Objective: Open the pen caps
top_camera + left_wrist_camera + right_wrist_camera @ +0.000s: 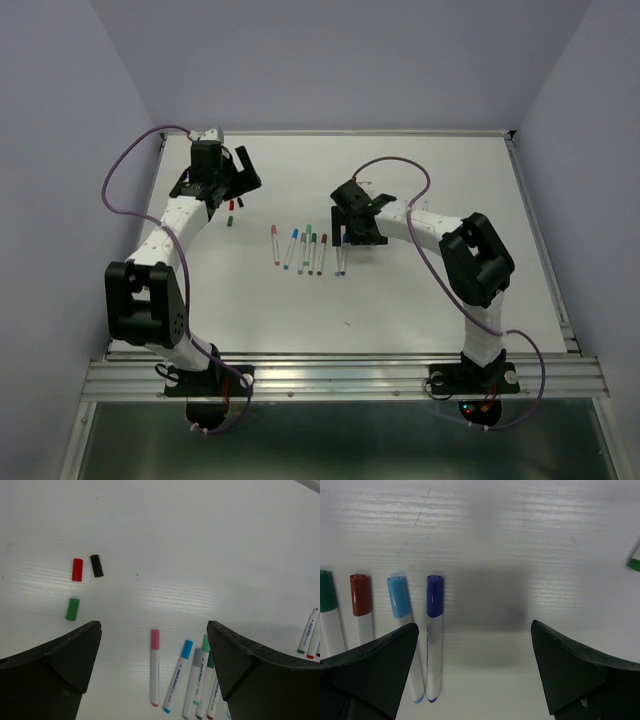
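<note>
Three pen caps, red (77,569), black (96,565) and green (73,609), are lying loose at upper left. The pens (308,250) at centre are waiting capped. The left gripper (153,625) and right gripper (475,627) are hanging wide open, empty.

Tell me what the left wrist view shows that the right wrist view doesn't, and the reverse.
Left wrist only: three loose caps lying apart from the pens, the red cap, black cap and green cap, plus the pink-capped pen. Right wrist only: the purple-capped pen, close up. Both: the white table and part of the row of capped pens, apparently including the green-capped pen.
</note>
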`<state>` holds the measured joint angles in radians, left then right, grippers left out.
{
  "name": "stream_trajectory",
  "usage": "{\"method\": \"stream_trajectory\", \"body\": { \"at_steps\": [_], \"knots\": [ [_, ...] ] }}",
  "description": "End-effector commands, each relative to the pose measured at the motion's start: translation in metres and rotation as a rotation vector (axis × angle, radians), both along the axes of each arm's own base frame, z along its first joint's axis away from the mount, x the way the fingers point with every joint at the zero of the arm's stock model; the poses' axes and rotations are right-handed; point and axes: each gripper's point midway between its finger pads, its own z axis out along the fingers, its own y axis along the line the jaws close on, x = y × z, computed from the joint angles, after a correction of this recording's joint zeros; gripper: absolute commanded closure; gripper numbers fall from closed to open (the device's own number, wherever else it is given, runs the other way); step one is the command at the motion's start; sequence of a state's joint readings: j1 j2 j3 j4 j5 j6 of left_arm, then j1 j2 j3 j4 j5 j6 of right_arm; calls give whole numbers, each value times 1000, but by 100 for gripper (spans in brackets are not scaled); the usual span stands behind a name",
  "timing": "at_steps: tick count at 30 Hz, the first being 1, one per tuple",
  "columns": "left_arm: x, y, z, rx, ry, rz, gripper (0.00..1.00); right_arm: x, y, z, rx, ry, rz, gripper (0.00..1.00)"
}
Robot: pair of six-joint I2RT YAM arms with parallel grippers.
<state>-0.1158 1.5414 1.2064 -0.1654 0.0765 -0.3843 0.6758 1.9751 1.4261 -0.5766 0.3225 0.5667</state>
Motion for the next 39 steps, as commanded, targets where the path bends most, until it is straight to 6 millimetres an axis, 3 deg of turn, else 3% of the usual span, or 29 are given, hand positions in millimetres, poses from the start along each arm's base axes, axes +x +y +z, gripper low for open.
{"method": "stream_trajectory", "body": {
  "at_steps": [1,11,16,19,22,25,27,35,38,39],
  "knots": [
    [-2,2,19,2,-63,-12,1,9,-1,10,-17,-39,-59,0],
    [-2,1,19,0,-64,-13,1,-8,8,-7,-55,12,-6,0],
    [-2,1,18,1,-64,-13,1,-19,8,-8,-50,38,4,9],
    [-1,1,18,0,-64,-11,1,-34,13,-12,-38,62,19,25],
    [0,0,17,-3,-64,-14,1,-43,6,-22,-56,90,10,36],
    [0,0,17,-2,-62,-15,1,-49,2,-31,-66,115,1,41],
    [0,1,16,-1,-61,-15,1,-51,2,-34,-65,127,-1,50],
    [0,1,16,-1,-63,-14,1,-57,4,-37,-42,145,31,84],
    [0,0,17,-2,-64,-17,1,-53,-1,-33,-67,116,38,99],
    [0,-1,17,-4,-65,-21,1,-50,-1,-25,-61,88,39,99]
  ]
}}
